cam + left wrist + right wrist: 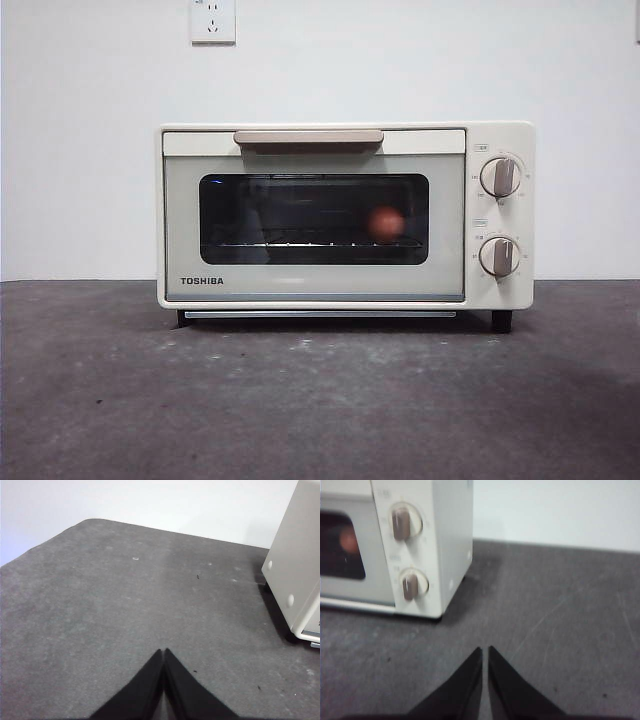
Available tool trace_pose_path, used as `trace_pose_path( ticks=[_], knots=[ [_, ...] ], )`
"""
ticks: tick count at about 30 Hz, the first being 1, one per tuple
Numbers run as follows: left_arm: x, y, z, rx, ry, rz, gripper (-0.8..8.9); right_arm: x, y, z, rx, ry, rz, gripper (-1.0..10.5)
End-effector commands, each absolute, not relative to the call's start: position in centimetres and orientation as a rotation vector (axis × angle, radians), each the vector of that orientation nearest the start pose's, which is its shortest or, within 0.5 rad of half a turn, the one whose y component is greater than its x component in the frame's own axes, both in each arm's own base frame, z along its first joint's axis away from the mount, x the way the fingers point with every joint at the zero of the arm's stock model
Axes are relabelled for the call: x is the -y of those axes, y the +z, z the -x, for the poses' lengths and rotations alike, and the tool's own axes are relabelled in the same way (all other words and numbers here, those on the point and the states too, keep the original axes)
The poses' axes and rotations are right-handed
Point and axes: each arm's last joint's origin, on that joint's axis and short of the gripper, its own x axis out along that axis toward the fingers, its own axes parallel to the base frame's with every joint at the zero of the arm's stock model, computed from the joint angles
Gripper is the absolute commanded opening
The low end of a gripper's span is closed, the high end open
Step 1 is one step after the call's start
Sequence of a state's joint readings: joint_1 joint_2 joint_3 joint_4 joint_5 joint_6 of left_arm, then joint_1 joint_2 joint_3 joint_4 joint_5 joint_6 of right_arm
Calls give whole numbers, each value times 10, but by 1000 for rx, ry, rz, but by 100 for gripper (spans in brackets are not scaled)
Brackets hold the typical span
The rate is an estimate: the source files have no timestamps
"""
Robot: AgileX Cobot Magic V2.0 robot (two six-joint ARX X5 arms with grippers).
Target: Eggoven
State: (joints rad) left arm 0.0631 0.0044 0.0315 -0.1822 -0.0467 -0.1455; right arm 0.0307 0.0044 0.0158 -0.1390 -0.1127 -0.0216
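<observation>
Landmark: TOSHIBA toaster oven (345,215), standing on the dark grey table (300,400) against a white wall. Left of the oven: left gripper (164,651) hangs over bare tabletop, its two black jaws pressed together tip to tip, nothing between them; the oven's cream side panel (295,555) shows off to one side of it in the left wrist view, well apart from the jaws. Above and left of the oven's top: a white wall socket (212,20). At the oven itself: door closed, tan handle (308,137) running along the door's upper edge, dark glass window (313,219) below it, TOSHIBA lettering at the door's lower left corner. Egg (385,222), reddish-brown, sits inside the oven on the wire rack, behind the glass, in the right-hand part of the window; it appears soft and slightly blurred through the glass. Right of the door: two knobs on the control panel, upper knob (500,177) over lower knob (499,257), both pointers near vertical. Right of the oven: right gripper (485,652) over bare tabletop, jaws closed against each other with only a hairline seam between them, holding nothing; it is near the oven's right front corner but apart from it, and the egg shows faintly through the window there too.
</observation>
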Motion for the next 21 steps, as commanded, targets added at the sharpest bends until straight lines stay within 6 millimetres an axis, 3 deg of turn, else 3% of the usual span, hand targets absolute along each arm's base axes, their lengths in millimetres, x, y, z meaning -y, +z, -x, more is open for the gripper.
trace_pose_path(
  ticks=[1,21],
  knots=[
    [-8,149,-95,-174,123,151,6,-6,151,-96,-157,146,1,5],
    [-8,149,-95,-174,123,151,6,-6,158,-97,-89,131,-7,5]
  ],
)
